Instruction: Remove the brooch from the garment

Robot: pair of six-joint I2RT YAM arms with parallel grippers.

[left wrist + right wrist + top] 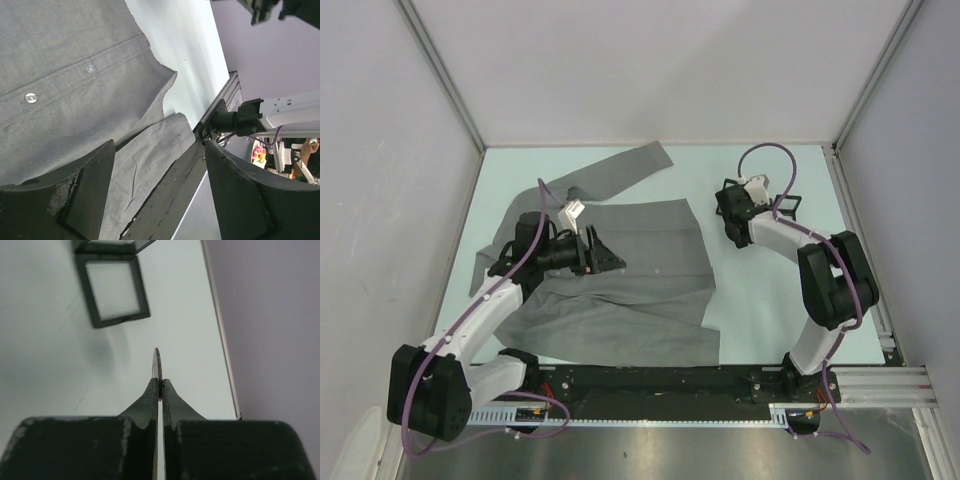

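Observation:
The grey garment [620, 310] lies spread flat on the left half of the table; in the left wrist view [75, 115] its placket shows two pale buttons [31, 97]. My left gripper [607, 255] is open and empty well above the garment's middle, jaws wide apart [160, 195]. My right gripper [733, 232] is off the garment over the bare table at the right. In the right wrist view it [160, 382] is shut on the brooch [158, 362], a thin disc seen edge-on sticking out past the fingertips. The brooch does not show in the top view.
A small black square frame [112, 287] lies on the table ahead of the right gripper; it also shows in the top view [786, 207]. The purple right wall [270, 315] and table edge are close. One sleeve [620, 170] reaches toward the back.

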